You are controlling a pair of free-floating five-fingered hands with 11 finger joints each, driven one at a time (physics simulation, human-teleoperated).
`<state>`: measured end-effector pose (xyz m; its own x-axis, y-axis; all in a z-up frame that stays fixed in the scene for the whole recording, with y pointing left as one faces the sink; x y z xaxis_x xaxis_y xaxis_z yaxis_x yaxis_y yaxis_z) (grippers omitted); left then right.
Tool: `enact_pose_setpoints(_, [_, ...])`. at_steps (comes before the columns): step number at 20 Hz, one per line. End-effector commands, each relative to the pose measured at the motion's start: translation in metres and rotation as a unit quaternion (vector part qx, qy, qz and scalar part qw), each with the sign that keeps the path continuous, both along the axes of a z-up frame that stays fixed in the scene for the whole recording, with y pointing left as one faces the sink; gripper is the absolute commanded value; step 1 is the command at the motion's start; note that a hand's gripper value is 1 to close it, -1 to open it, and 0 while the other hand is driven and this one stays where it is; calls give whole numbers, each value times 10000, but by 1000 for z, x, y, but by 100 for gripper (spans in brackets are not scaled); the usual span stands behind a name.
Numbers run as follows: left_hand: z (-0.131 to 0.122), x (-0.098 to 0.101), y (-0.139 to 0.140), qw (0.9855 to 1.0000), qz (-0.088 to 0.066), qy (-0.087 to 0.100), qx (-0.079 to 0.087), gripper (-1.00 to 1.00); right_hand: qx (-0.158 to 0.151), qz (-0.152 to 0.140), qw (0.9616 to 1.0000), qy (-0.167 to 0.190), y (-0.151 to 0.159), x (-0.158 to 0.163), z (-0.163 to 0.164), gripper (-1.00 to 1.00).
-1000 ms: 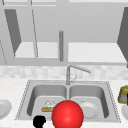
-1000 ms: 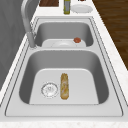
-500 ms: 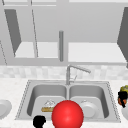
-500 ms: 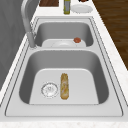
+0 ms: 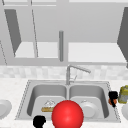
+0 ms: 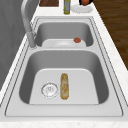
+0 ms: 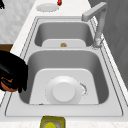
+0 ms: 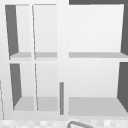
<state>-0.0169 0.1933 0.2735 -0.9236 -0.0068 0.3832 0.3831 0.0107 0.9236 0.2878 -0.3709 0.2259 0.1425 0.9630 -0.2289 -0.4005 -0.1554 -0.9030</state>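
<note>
Your right hand (image 5: 113, 96) is curled round an orange-brown ball (image 7: 7, 85) beside the sink (image 5: 25, 95), near the yellow bottle (image 5: 123, 94). Your left hand (image 5: 39, 121) hangs at the front rim; its fingers cannot be made out.

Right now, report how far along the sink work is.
Done: the right hand has its fingers curled round an orange item. In hand: it holds that item at the sink's right rim, beside the yellow bottle. Left: a bread roll and a white plate lie in the basins; the left hand hovers at the front edge.
</note>
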Motion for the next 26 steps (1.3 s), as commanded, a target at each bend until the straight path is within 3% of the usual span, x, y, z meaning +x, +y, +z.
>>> enact_pose_setpoints(1, [0,0,0,10000,0,0,0,0,21,0,10000,0,31,1,-1,100])
enact_pose_setpoints(9, [0,0,0,10000,0,0,0,0,68,-1,10000,8,96,10,-12,100])
enact_pose_setpoints(15, [0,0,0,10000,0,0,0,0,293,117,9995,8,129,39,-52,100])
enact_pose_setpoints(21, [0,0,0,10000,0,0,0,0,582,482,9971,-32,150,58,-95,100])
enact_pose_setpoints(26, [0,0,0,10000,0,0,0,0,767,981,9922,-65,158,66,-131,100])
